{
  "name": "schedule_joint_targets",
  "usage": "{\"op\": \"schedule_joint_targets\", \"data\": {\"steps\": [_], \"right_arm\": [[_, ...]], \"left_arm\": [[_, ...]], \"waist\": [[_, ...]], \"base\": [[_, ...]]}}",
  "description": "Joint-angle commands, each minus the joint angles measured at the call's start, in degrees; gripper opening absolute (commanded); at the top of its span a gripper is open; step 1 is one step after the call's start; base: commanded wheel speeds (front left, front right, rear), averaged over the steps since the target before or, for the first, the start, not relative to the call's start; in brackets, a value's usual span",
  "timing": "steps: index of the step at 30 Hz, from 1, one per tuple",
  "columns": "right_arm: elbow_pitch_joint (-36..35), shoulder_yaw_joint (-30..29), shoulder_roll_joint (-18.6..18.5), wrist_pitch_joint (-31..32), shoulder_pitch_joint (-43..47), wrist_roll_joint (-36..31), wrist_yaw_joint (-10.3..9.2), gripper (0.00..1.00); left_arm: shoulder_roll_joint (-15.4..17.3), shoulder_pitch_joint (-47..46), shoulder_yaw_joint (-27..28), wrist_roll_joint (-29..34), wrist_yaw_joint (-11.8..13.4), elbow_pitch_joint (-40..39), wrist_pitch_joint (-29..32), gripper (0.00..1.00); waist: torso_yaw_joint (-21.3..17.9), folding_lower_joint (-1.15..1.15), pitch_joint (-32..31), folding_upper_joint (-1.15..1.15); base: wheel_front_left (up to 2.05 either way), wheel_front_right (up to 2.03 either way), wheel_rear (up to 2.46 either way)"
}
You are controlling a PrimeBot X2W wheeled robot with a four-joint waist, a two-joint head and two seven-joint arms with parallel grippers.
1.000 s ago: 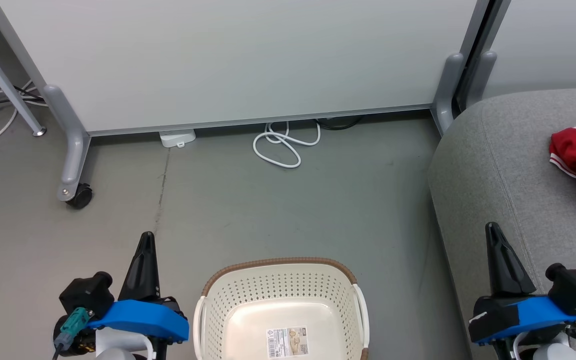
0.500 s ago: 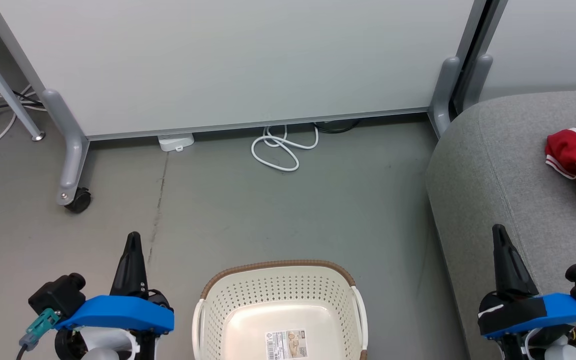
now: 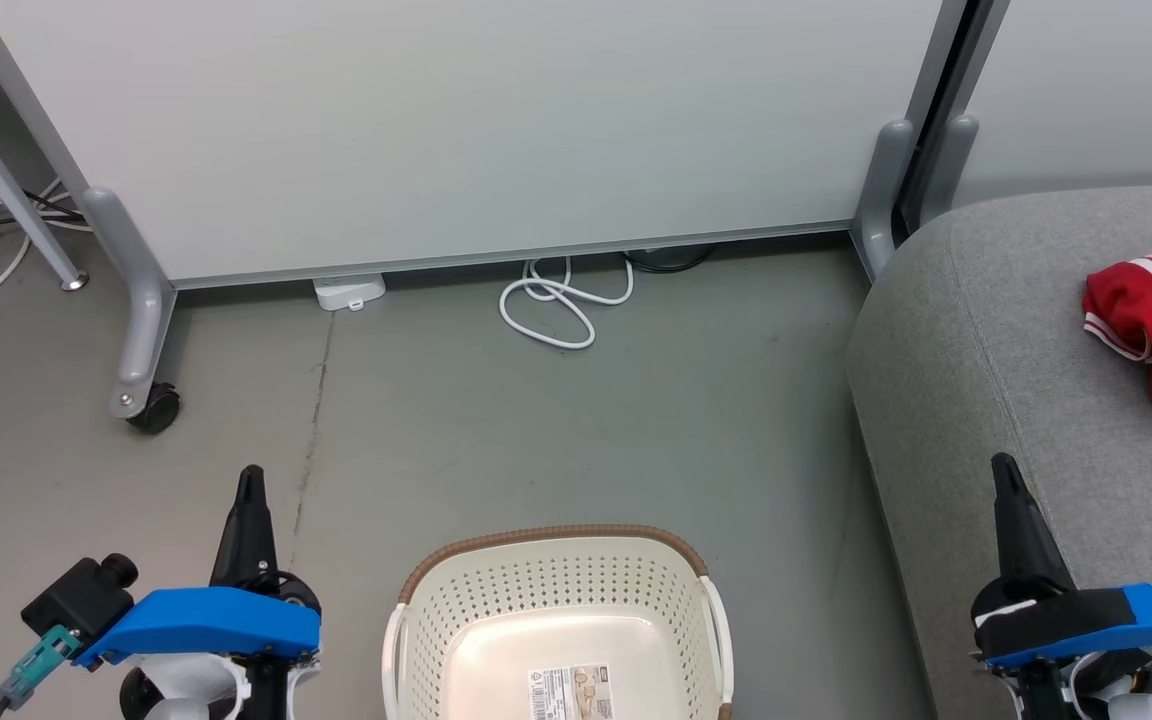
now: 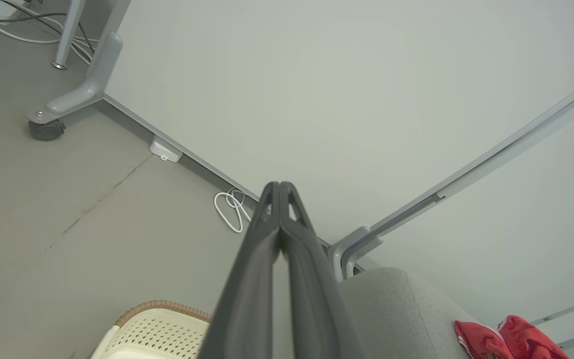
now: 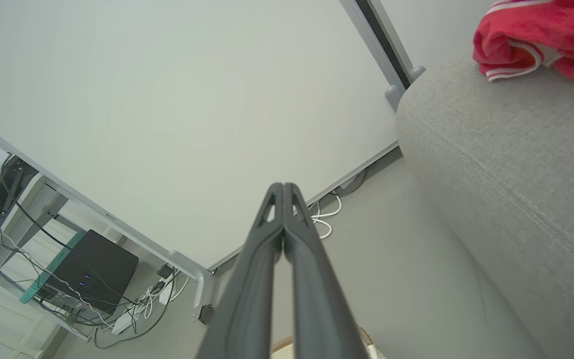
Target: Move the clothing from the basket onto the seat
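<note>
since the earlier frames the left gripper [image 3: 251, 478] has drawn leftward in the head view, and the right gripper [image 3: 1004, 465] has slid slightly rightward and lower. the whole view has also shifted a little, so the camera has moved too. nearest, at lower left, the left gripper points away over the floor [image 3: 576, 420]. its jaws are pressed together with nothing between them, as its own wrist view confirms. at lower right, the right gripper stands over the near edge of the seat [image 3: 976, 340], jaws likewise closed and empty. between the two, at near centre, the basket [image 3: 556, 533] sits on the floor, clear of both grippers. its bare bottom shows a printed label [image 3: 573, 688]. the seat rises just right of the basket. farther back on the seat, at the right edge of the view, lies the clothing [image 3: 1151, 325], a crumpled red heap with white striped trim, well apart from both grippers and from the basket. farthest, a coiled white cable [image 3: 551, 305] and a small white box [image 3: 348, 291] lie at the foot of a pale partition panel [image 3: 496, 130]. the panel's castor [image 3: 151, 408] stands at far left.
</note>
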Motion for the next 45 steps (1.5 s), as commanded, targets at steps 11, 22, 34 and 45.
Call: {"op": "schedule_joint_targets", "data": {"steps": [11, 22, 34, 45], "right_arm": [[-0.4, -0.5, 0.0, 2.2, -0.9, 9.3, 0.02, 0.00], [-0.2, -0.7, 0.0, 4.1, -1.1, 17.1, 0.02, 0.00], [0.1, -1.0, 0.0, 6.0, -1.2, 24.7, 0.02, 0.00], [0.3, -1.2, 0.0, 7.5, -1.3, 31.0, 0.02, 0.00]], "left_arm": [[0.1, -0.3, 1.5, -8.4, -0.5, -1.5, 2.2, 0.00], [0.0, -0.2, 2.5, -15.5, -0.8, -2.1, 4.0, 0.00], [0.0, 0.0, 3.5, -22.4, -1.0, -2.6, 5.9, 0.00], [0.0, 0.2, 4.3, -28.2, -1.2, -3.0, 7.4, 0.00]], "waist": [[-0.2, 0.00, -0.4, 0.00], [-0.4, 0.00, -0.8, 0.00], [-0.7, 0.00, -1.3, 0.00], [-0.9, 0.00, -1.7, 0.00]], "base": [[0.00, 0.00, 0.00], [0.00, 0.00, 0.00], [0.00, 0.00, 0.00], [0.00, 0.00, 0.00]]}}
